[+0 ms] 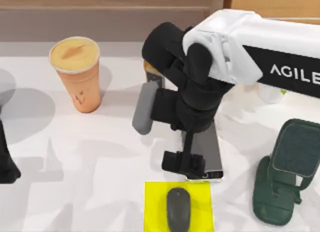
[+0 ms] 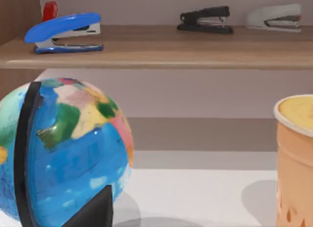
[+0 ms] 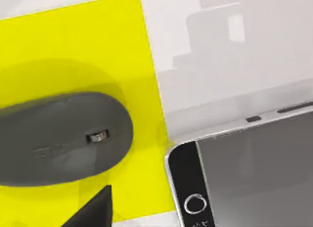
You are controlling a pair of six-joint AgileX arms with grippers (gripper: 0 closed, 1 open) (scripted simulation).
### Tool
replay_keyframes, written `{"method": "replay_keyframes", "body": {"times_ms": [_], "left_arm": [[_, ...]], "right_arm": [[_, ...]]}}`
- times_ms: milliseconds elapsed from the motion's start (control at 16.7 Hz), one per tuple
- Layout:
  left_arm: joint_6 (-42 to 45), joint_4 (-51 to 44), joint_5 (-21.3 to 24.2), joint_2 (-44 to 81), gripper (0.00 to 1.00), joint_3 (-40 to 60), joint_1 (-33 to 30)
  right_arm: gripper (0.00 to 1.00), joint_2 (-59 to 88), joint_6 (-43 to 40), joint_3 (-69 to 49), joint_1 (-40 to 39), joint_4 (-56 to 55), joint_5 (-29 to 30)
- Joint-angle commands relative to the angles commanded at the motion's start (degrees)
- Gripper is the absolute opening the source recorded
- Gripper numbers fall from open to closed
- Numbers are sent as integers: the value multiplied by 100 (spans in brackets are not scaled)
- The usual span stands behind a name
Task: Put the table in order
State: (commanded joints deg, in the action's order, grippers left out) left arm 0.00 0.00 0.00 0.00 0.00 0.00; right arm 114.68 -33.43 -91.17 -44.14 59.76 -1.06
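The white table (image 1: 100, 157) carries scattered desk items. My right gripper (image 1: 184, 164) hangs low over the near end of a dark phone (image 1: 206, 149) that lies flat; its fingers stand apart, nothing between them. Just in front lies a yellow mouse pad (image 1: 200, 192) with a dark grey mouse (image 1: 178, 208) on it. The right wrist view has the mouse (image 3: 58, 139), the pad (image 3: 73, 51) and the phone's end (image 3: 254, 173) close below. My left arm (image 1: 5, 162) stays parked at the table's left edge.
An orange cup (image 1: 75, 74) stands at the back left, a green phone stand (image 1: 285, 172) at the right. The left wrist view faces a globe (image 2: 63, 153), the cup (image 2: 296, 158) and a wooden shelf (image 2: 156, 53) holding staplers.
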Motion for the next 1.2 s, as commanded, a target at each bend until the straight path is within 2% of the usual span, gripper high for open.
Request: {"method": "replay_keyframes", "body": {"times_ms": [360,660,900,1200], "left_arm": [[0,0,0,0,100,0,0],[0,0,0,0,100,0,0],[0,0,0,0,100,0,0],[0,0,0,0,100,0,0]], "right_arm": [[100,389,3474,-546,404,386,29],[100,754,5630,-910,651,657,65],[100,955,6609,-1068,756,793,85],[100,997,6805,-1097,776,821,89]]}}
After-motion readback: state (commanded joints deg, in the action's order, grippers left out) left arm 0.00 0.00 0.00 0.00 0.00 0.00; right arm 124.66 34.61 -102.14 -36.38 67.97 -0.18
